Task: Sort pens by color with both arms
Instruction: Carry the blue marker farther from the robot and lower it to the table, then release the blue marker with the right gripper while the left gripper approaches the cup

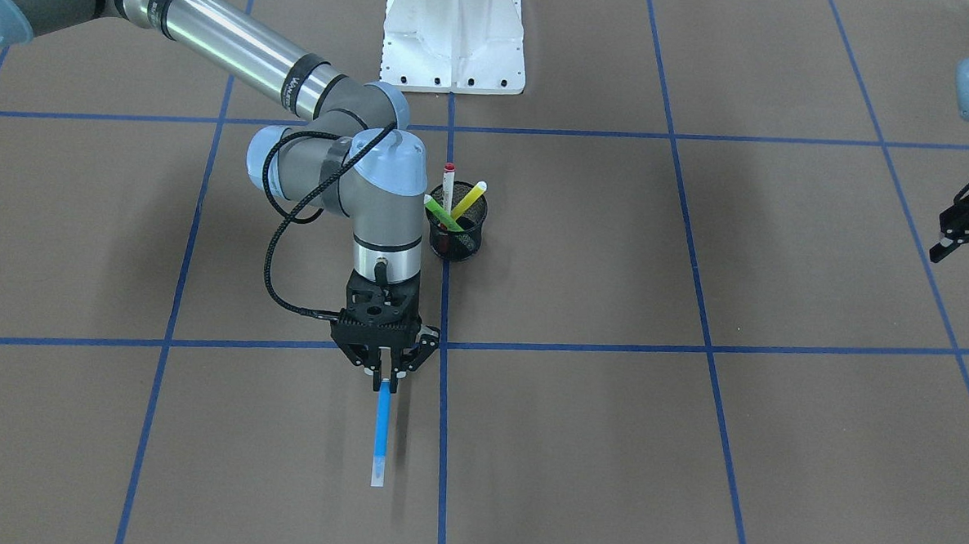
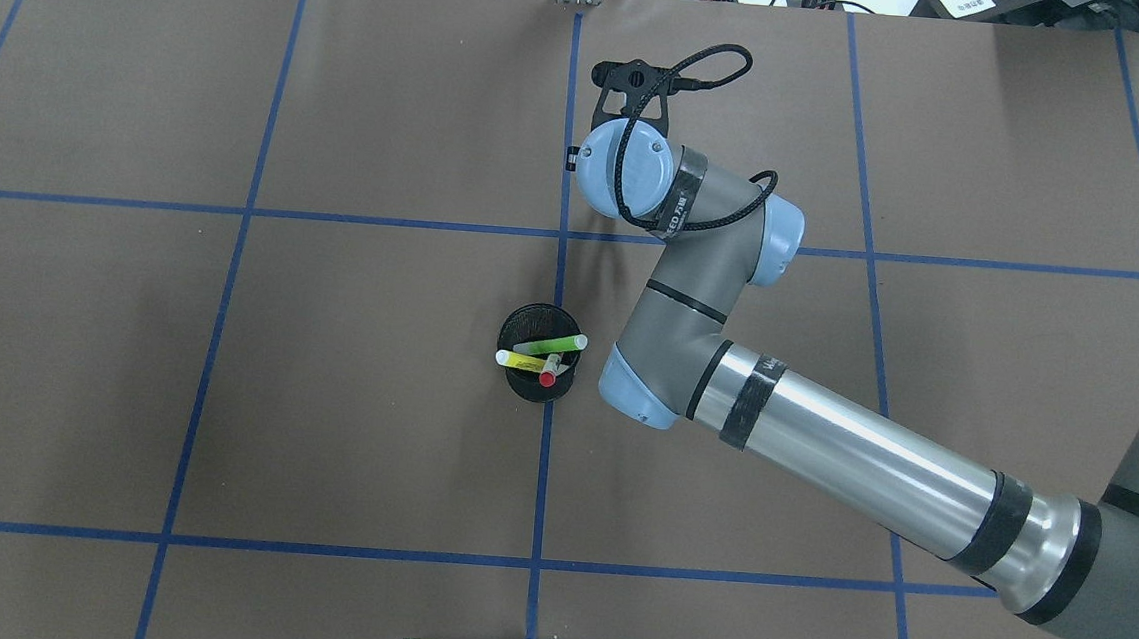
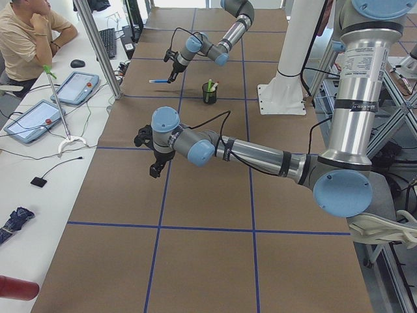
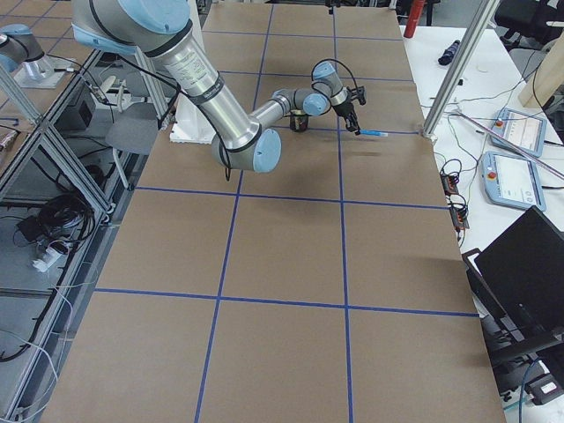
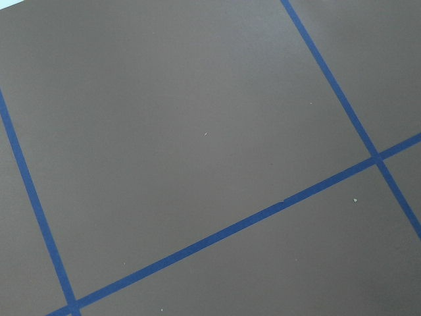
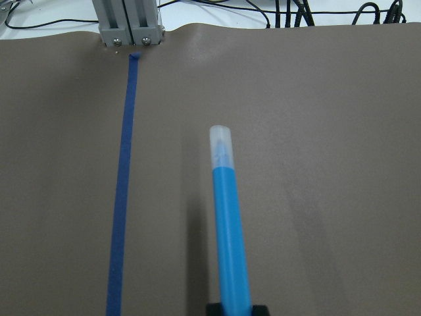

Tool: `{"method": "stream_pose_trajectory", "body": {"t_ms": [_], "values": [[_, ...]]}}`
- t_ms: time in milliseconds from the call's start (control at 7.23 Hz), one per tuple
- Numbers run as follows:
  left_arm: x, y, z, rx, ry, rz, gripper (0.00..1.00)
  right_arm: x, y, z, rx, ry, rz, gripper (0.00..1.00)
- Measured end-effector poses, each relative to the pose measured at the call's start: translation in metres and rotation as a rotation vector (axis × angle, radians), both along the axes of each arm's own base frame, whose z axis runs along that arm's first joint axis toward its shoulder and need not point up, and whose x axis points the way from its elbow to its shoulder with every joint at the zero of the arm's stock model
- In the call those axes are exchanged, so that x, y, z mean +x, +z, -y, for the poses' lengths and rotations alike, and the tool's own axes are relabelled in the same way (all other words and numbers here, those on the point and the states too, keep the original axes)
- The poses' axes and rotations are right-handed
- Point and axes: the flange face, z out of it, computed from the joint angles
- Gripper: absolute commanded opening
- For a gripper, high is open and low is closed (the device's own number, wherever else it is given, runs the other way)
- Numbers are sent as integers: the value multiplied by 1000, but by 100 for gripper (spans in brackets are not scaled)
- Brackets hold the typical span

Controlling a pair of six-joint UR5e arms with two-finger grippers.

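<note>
Near the middle of the surface's (image 1: pixel 689 444) far edge, the right arm (image 1: pixel 241 41) reaches out, right claw (image 1: pixel 386 376) gripping one end of the blue pen (image 1: pixel 381 435), which juts past the fingertips toward that edge, pale cap outermost. The left claw (image 3: pixel 155 171) hovers toward the left edge, wide open. A black mesh cup (image 1: pixel 456 236) mid-surface holds the green pen (image 1: pixel 440 214), yellow pen (image 1: pixel 469 199) and red-ended pen (image 1: pixel 447 187).
</note>
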Motion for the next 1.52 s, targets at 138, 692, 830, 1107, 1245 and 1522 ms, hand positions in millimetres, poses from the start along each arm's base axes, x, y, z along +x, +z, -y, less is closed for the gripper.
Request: {"method": "stream_pose_trajectory", "body": {"t_ms": [138,692,830,1107,1245,1522], "values": [[0,0,1,1,0,0,100,-5,3,-2,8,3,-17,42],[0,1,2,-1,0,2,100,-16,8,-11,46,-36,-54,96],[0,1,2,-2,0,2,100,-14,2,-10,59,-52,-54,97],[1,0,4,-1,-1,1,100,7,-14,3,58,-92,-17,98],[1,-5,6,-5,-12,-5,100,27,-22,15,40,-129,14,98],[18,-32,17,-58,-61,-42,100,75,-22,49,-55,-227,88,98]]}}
